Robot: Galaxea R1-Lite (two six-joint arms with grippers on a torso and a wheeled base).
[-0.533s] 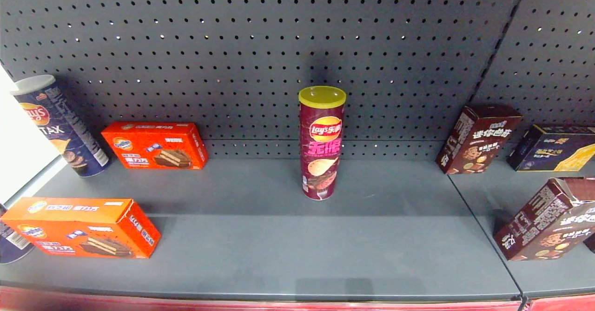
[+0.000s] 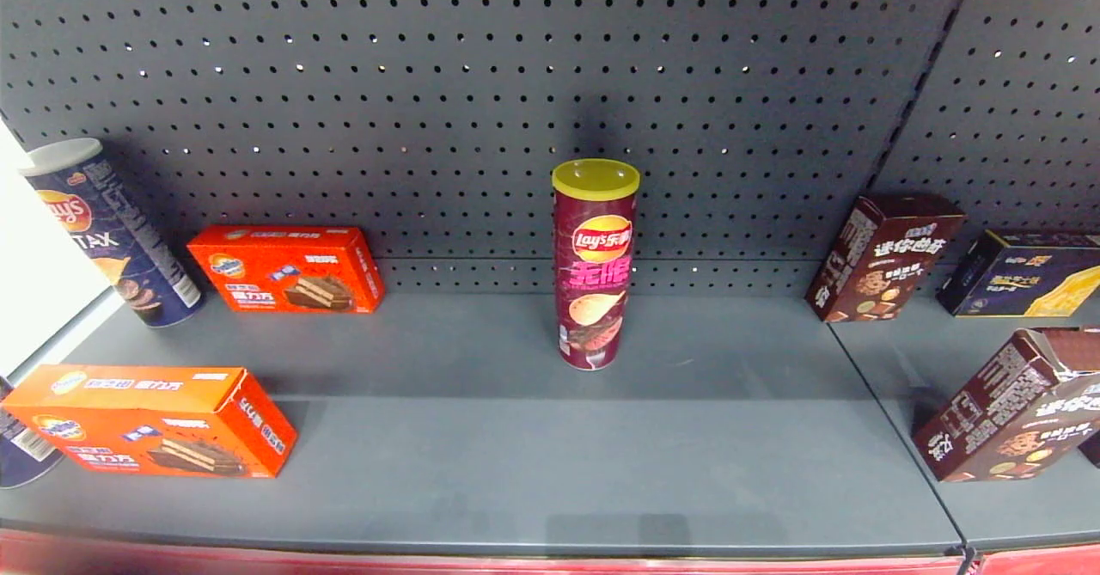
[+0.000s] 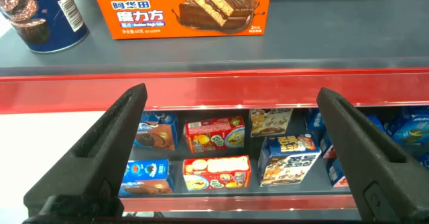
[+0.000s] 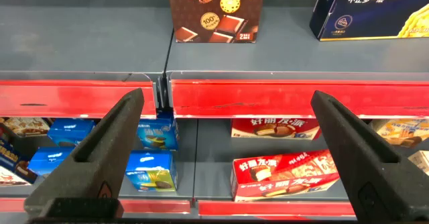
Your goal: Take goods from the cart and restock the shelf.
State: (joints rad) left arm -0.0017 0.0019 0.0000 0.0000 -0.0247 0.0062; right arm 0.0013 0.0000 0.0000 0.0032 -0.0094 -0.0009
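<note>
Two empty pincers: left pincer (image 3: 231, 93) and right pincer (image 4: 226, 95) both gape wide, facing the shelf (image 2: 481, 463).
We judge the bare stretch beside the upright chip can (image 2: 595, 266), mid-shelf, best for the next set-down.

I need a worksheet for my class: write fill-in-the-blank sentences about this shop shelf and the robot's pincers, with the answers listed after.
The maroon chip can has a ____ lid.
It stands ____ on the shelf.
The left pincer and the right pincer are both ____ and hold nothing.
Missing words: yellow; upright; open.
</note>
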